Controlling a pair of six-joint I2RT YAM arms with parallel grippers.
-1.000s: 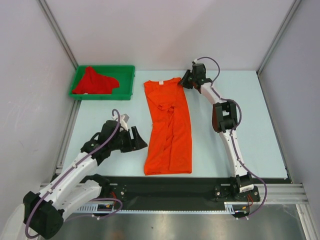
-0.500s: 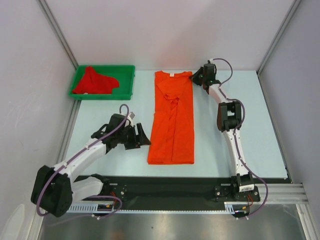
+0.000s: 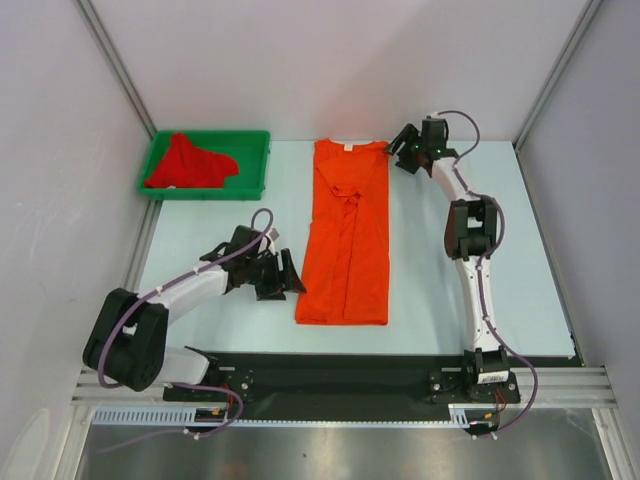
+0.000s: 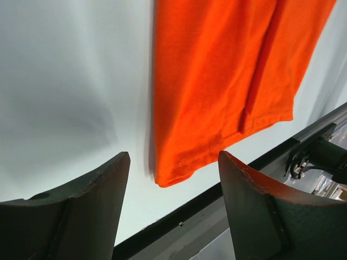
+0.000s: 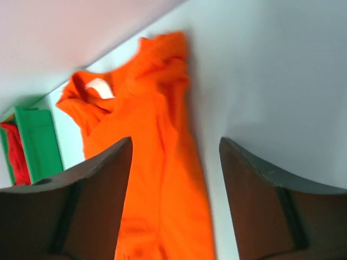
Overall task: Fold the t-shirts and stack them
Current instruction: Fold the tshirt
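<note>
L pincer (image 3: 288,275), lower left of centre in the top view, has its jaws wide w/ nothing between, tips just beside the near frame-left edge of the orange tee (image 3: 345,240). The tee lies flat as a long narrow strip mid-frame on the bench (image 3: 520,250), neck label at the far end. R pincer (image 3: 402,150), upper right, is also wide & empty, just beside the tee's far corner. Red tee (image 3: 185,162) sits bunched in the green tray (image 3: 255,165), upper left.

Noting from my station: left arm (image 3: 190,288) and right arm (image 3: 483,300) are built alike, white link shells broken by black joint housings on black bases. A grey-purple cable (image 3: 265,212) loops along each arm. The pincer fingers (image 4: 92,211) are dark, broad and curved, narrowing toward their tips.
</note>
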